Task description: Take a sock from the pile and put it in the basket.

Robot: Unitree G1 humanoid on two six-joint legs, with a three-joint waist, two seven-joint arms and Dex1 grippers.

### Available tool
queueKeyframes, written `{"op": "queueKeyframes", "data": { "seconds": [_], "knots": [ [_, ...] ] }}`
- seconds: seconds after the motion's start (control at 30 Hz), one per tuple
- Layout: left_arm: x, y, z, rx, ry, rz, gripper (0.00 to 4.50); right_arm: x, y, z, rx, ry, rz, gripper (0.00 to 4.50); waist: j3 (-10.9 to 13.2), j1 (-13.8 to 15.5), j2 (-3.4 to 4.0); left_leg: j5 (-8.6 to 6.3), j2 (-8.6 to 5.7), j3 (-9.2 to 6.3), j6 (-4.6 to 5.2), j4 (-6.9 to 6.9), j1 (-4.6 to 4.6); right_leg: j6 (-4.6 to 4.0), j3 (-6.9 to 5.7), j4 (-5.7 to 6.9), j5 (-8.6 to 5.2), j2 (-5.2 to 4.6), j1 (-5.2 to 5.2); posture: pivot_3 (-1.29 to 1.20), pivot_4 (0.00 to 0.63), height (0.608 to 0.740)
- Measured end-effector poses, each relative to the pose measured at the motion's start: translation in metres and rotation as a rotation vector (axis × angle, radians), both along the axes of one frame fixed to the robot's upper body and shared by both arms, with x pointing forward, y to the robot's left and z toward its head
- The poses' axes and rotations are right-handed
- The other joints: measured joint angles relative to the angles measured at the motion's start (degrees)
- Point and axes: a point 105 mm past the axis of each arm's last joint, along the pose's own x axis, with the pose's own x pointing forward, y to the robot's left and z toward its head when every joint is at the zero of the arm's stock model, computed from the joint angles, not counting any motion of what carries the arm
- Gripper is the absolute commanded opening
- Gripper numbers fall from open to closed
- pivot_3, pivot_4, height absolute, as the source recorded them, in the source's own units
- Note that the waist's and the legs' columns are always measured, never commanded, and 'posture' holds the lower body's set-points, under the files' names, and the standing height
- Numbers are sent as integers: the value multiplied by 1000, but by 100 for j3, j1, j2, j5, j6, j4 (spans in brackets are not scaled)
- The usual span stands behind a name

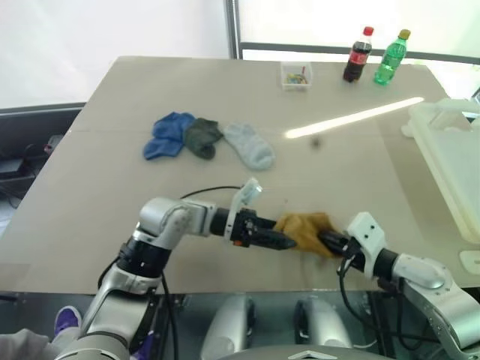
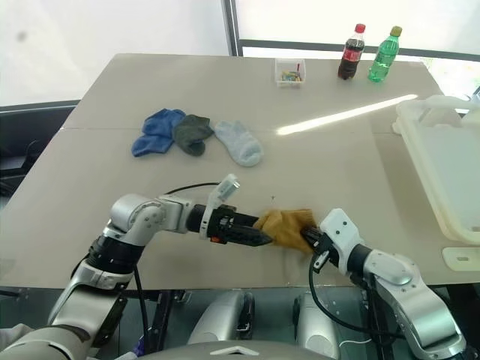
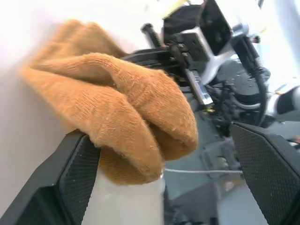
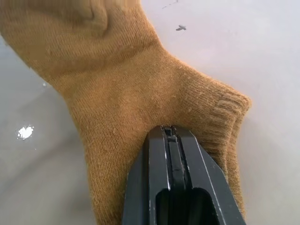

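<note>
- Your right gripper (image 1: pixel 328 241) was pinched fully shut on the mustard sock (image 1: pixel 306 229), fingers clamped on the fabric near the cuff, as the right wrist view showed; that kept the sock lifted off the table (image 1: pixel 112 135) near its front edge.
- Your left gripper (image 1: pixel 289 244) had its jaws spread wide with the sock's other end sitting between the pads (image 3: pixel 79 178), nothing clamped. It looked like the set-up for a hand-over or a two-handed steadying of the sock.
- The rest of the pile (image 1: pixel 206 139), blue, dark green and pale grey socks, lay touching one another farther up the table, well apart from both arms.
- The basket (image 1: pixel 450 157) stood at the table's right edge, on your right arm's side, so carrying the sock there with the right gripper seemed the shorter route.
- Two bottles (image 1: pixel 373 56) and a small clear box (image 1: pixel 296 76) stood at the far edge, out of the way.
</note>
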Motion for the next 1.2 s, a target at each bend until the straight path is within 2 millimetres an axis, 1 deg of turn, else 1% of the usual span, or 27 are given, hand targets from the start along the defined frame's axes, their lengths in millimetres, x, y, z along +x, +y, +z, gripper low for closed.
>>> {"op": "queueKeyframes", "data": {
  "seconds": [0.13, 0.2, 0.33, 0.67, 0.8, 0.93, 1.1, 1.2],
  "knots": [
    [-2, -3, 5, -5, 19, -29, 4500, -3, 0, 0, 3, 8, -2, 52, 0, -25, 2, 0, 4, 0, 0, -1, 2, 0, 2, 2, 0, 9, -1, 0, 150, 729],
    [-4, -3, 2, -6, 72, -38, 4500, -3, -2, 0, 0, 10, -8, 52, 1, -18, 2, 0, 5, 0, 0, -1, 2, 0, 1, 3, 0, 14, -1, 0, 150, 729],
    [-5, -5, 3, -11, 98, -48, 4500, -3, -3, 0, 3, 13, -12, 52, 1, -12, 2, 0, 3, 0, 0, 0, 2, 1, 2, 2, 0, 12, 0, 0, 150, 729],
    [0, -30, 8, -70, 133, -75, 4500, -4, -1, 1, 17, 16, -9, 52, 1, -14, 2, 0, 2, 0, 1, 0, 2, 15, 3, 3, 9, 13, 0, 0, 150, 729],
    [1, -35, 7, -72, 143, -74, 4500, -2, 3, 10, 73, 10, -18, 52, 1, -14, 2, 0, 3, 0, 1, 0, 1, 17, 3, 3, 10, 13, -1, 0, 150, 729],
    [2, -36, 7, -72, 145, -74, 4500, 2, 2, 21, 122, -9, -43, 52, 1, -14, 2, 0, 3, 0, 0, 0, 1, 18, 3, 3, 11, 13, -1, 0, 150, 729],
    [2, -40, 6, -71, 149, -68, 4500, 3, 0, 25, 150, -5, -64, 52, 1, -11, 2, 0, 2, 0, 1, 0, 1, 18, 3, 2, 11, 12, 0, 0, 150, 729],
    [4, -49, 4, -83, 170, -51, 4500, 5, -1, 24, 144, -3, -83, 52, 1, -6, 2, 0, 1, 0, 1, 0, 1, 19, 3, 2, 11, 11, 0, 0, 150, 729]
  ]
}}
